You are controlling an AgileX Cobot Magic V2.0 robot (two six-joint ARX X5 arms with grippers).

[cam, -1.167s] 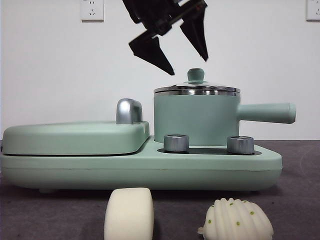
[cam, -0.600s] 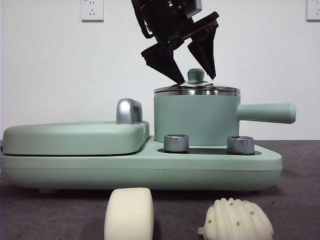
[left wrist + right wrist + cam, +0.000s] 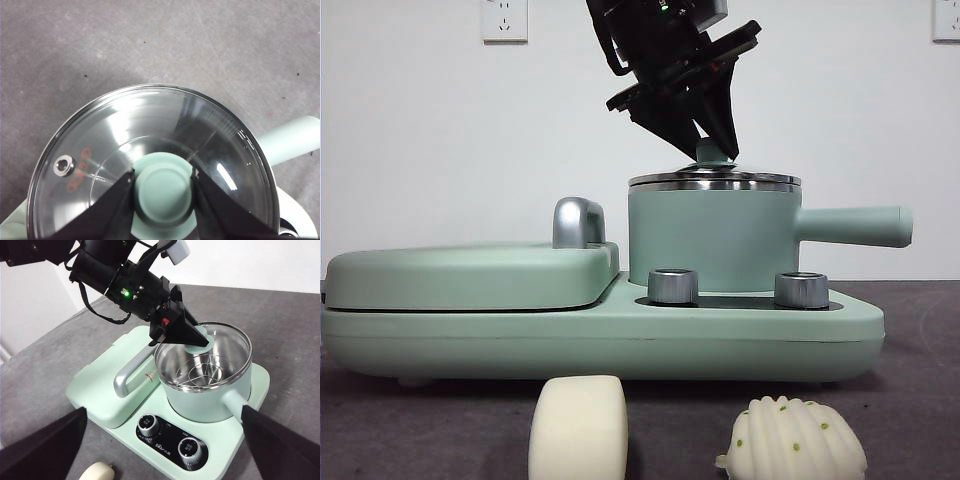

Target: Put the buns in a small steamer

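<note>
Two buns, cream block (image 3: pixel 578 427) and ridged shell (image 3: pixel 793 440), lie on your grey table (image 3: pixel 910 420); left gripper (image 3: pixel 163 192) clamps the steamer (image 3: pixel 715 240) lid's knob (image 3: pixel 163 194), right gripper (image 3: pixel 160 450) spread wide.

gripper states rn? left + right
Left gripper: shut on the lid knob of the small steamer, lid not yet lifted.
Right gripper: open, holding nothing, hanging above the table.

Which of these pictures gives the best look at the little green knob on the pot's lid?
The left wrist view: the knob fills the middle, seen from above between the left hand's jaws. The front view shows only a sliver of it behind the hand. The right wrist view mostly hides it.
</note>
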